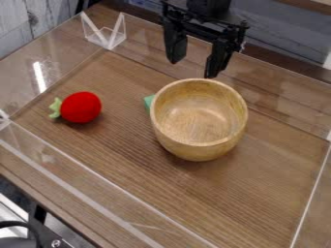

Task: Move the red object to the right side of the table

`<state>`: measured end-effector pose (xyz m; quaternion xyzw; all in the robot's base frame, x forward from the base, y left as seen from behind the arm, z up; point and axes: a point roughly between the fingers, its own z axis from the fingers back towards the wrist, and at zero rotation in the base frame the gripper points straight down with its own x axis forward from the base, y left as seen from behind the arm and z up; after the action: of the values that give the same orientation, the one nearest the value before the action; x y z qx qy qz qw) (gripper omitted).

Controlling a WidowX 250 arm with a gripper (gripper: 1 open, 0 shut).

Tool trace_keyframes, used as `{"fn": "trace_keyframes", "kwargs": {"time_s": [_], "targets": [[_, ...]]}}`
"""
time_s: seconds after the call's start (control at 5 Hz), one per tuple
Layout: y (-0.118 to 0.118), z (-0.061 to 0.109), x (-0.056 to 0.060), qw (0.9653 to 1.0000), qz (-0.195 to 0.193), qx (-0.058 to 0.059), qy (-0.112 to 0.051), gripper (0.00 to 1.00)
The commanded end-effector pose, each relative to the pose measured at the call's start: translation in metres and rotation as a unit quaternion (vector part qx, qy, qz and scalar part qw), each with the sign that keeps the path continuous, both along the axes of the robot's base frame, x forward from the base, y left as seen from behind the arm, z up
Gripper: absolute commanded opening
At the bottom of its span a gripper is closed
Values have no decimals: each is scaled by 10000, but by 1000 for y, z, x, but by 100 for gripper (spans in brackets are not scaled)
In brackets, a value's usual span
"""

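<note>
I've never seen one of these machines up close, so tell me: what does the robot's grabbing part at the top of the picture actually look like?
The end effector is all black, with no coloured markings that show. Two long, narrow fingers hang from a blocky black body, tapering toward their tips. Only its lower part is in the picture; the rest of the arm is cut off by the top edge, and no cables can be made out.

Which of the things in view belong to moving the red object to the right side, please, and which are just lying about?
Belongs to the job:
- red object, on the left
- table
- gripper, fingers open, empty

Just lying about:
- wooden bowl
- green block, mostly hidden behind the bowl
</note>
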<state>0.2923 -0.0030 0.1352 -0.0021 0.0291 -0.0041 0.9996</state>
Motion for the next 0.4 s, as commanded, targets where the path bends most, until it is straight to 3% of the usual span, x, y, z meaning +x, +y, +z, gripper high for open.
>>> {"fn": "trace_keyframes", "kwargs": {"time_s": [0.0,0.2], "targets": [[-3,-2,-11,9999,-123,-34,96,100],[26,-5,-27,9993,-371,-63,7,100]]}}
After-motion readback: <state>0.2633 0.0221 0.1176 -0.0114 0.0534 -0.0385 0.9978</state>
